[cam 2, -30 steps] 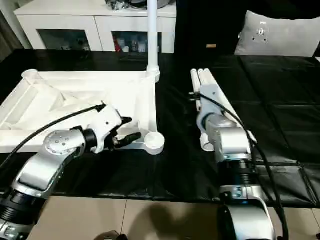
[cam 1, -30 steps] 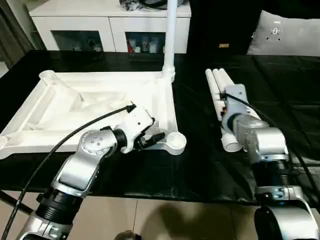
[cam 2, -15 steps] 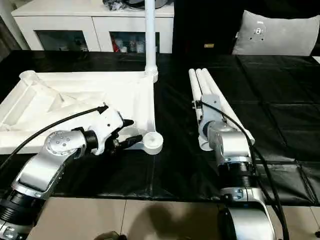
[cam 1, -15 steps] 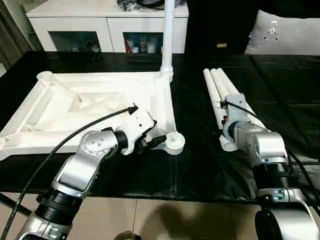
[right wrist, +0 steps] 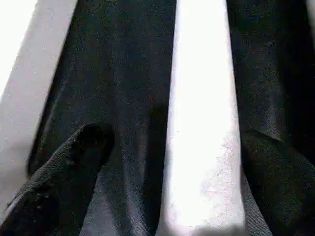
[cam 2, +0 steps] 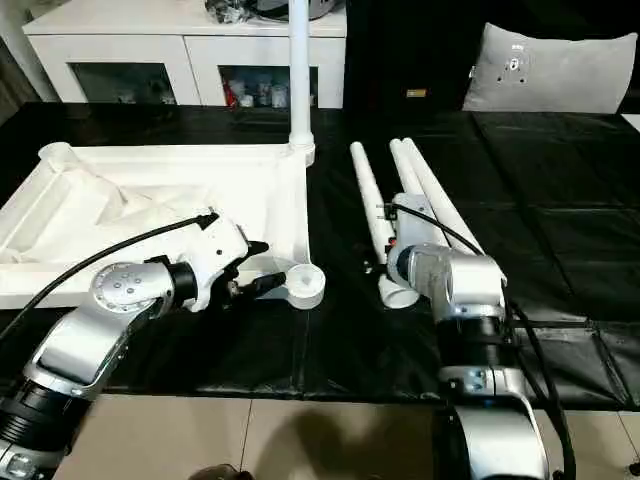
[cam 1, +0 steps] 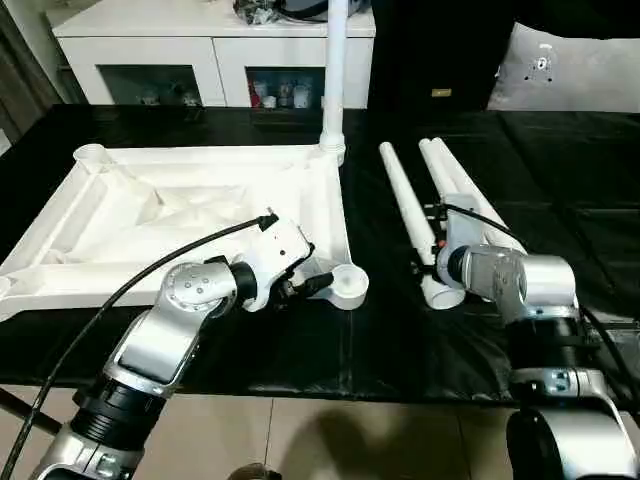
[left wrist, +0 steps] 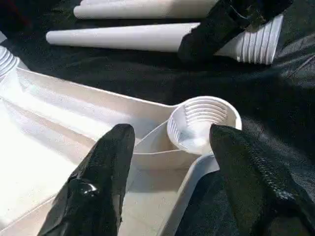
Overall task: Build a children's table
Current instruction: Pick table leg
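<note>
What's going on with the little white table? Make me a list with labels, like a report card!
Table top: upside down on the black table, ribbed underside up
Leg already in: one, standing upright in the far corner socket
Loose legs: three lying beside the top
Near corner socket: empty
Left gripper: open, fingers either side of that empty socket's corner
Right gripper: open, fingers either side of one loose leg
</note>
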Available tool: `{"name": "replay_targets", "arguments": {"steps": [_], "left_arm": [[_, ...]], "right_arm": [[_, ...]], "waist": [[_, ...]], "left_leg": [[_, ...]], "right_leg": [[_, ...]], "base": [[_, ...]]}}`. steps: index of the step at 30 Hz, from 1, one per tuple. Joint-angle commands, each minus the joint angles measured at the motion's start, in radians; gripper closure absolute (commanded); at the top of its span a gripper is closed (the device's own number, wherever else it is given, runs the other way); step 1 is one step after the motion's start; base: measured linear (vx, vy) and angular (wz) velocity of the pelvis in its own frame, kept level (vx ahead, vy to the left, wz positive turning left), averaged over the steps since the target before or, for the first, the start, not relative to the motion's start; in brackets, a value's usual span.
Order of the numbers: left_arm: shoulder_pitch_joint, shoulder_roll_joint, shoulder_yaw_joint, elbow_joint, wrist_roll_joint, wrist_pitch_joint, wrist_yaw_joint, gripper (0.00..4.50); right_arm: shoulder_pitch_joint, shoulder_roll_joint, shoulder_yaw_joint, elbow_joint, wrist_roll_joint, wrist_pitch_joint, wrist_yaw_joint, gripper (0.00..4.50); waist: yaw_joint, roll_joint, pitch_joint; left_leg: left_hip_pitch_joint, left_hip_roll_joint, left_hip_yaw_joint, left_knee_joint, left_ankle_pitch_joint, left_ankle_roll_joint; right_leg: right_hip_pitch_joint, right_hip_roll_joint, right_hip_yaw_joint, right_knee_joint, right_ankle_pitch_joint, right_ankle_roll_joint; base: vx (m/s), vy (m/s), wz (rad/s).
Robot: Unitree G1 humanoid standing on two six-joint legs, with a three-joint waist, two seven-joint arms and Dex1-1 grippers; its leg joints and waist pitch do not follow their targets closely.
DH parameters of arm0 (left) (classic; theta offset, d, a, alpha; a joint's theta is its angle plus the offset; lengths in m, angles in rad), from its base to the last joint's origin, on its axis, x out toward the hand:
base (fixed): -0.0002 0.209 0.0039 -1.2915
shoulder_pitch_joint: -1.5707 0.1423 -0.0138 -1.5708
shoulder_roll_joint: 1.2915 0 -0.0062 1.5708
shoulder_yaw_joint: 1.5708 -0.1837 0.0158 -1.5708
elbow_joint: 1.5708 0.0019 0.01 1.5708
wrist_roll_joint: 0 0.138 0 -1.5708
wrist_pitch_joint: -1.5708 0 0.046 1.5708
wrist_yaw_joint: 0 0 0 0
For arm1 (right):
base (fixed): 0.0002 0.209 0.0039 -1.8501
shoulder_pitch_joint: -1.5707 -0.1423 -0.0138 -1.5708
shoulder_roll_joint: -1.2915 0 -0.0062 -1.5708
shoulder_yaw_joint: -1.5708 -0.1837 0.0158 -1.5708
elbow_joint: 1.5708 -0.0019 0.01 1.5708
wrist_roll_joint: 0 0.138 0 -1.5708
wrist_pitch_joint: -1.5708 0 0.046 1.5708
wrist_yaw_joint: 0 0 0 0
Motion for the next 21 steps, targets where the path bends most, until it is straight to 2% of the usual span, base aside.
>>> {"name": "replay_targets", "arguments": {"steps": [1,3,5,7,10,12,17,18,19,21], "left_arm": [[0.006,0.013,-0.005,-0.023,0.005,0.009,-0.003,1.53],[0.008,0.014,-0.005,-0.025,0.006,0.01,-0.002,1.53],[0.008,0.015,-0.004,-0.026,0.005,0.011,-0.001,1.53],[0.01,0.016,-0.004,-0.029,0.004,0.013,-0.002,1.53],[0.012,0.017,-0.005,-0.033,0.002,0.016,-0.002,1.53],[0.014,0.016,-0.006,-0.036,0.001,0.018,-0.003,1.53],[0.017,0.016,-0.01,-0.04,-0.001,0.02,-0.006,1.53],[0.016,0.015,-0.01,-0.039,-0.001,0.019,-0.006,1.53],[0.016,0.015,-0.011,-0.038,-0.001,0.018,-0.006,1.53],[0.015,0.015,-0.011,-0.037,-0.001,0.018,-0.006,1.53]], "right_arm": [[0.006,0.003,0.008,0.024,0.014,0.03,0.013,0.37],[0.001,-0.005,0.013,0.023,0.02,0.037,0.021,0.4],[-0.002,-0.009,0.017,0.02,0.022,0.044,0.028,0.81],[-0.004,-0.013,0.021,0.019,0.024,0.053,0.033,0.86],[0.0,-0.018,0.028,0.015,0.028,0.066,0.042,1.26],[0.004,-0.018,0.031,0.01,0.03,0.071,0.044,1.31],[0.012,-0.016,0.033,0.0,0.032,0.08,0.046,1.79],[0.014,-0.016,0.032,-0.001,0.031,0.082,0.047,1.79],[0.015,-0.015,0.032,-0.002,0.03,0.083,0.047,2.05],[0.017,-0.015,0.032,-0.003,0.03,0.083,0.047,2.18]], "waist": [[0.005,-0.008,-0.067],[0.006,-0.007,-0.067],[0.006,-0.007,-0.067],[0.007,-0.008,-0.067],[0.007,-0.009,-0.068],[0.007,-0.009,-0.069],[0.008,-0.004,-0.067],[0.007,-0.007,-0.067],[0.008,-0.006,-0.067],[0.008,-0.005,-0.067]], "left_leg": [[0.018,0.041,-0.016,-0.067,-0.158,-0.04],[0.018,0.041,-0.015,-0.067,-0.154,-0.039],[0.018,0.041,-0.015,-0.068,-0.156,-0.04],[0.018,0.04,-0.015,-0.067,-0.157,-0.041],[0.017,0.04,-0.015,-0.067,-0.146,-0.041],[0.016,0.04,-0.015,-0.066,-0.142,-0.039],[0.017,0.041,-0.015,-0.067,-0.155,-0.042],[0.017,0.04,-0.015,-0.067,-0.157,-0.043],[0.018,0.041,-0.015,-0.067,-0.158,-0.044],[0.017,0.041,-0.016,-0.067,-0.155,-0.045]], "right_leg": [[0.048,-0.074,0.043,-0.072,-0.109,-0.174],[0.046,-0.074,0.043,-0.073,-0.116,-0.172],[0.047,-0.074,0.043,-0.074,-0.128,-0.168],[0.046,-0.074,0.044,-0.075,-0.135,-0.164],[0.047,-0.074,0.043,-0.073,-0.123,-0.165],[0.047,-0.074,0.043,-0.072,-0.114,-0.165],[0.045,-0.074,0.043,-0.074,-0.133,-0.166],[0.046,-0.074,0.043,-0.075,-0.136,-0.164],[0.045,-0.074,0.043,-0.075,-0.138,-0.163],[0.045,-0.073,0.043,-0.074,-0.13,-0.163]], "base": [[0.0,0.0,0.0],[0.0,0.0,0.0],[0.0,0.0,0.0],[0.0,0.0,0.0],[0.0,0.0,0.0],[0.0,0.0,0.0],[0.0,0.0,0.0],[0.0,0.0,0.0],[0.0,0.0,0.0],[0.0,0.0,0.0]]}}
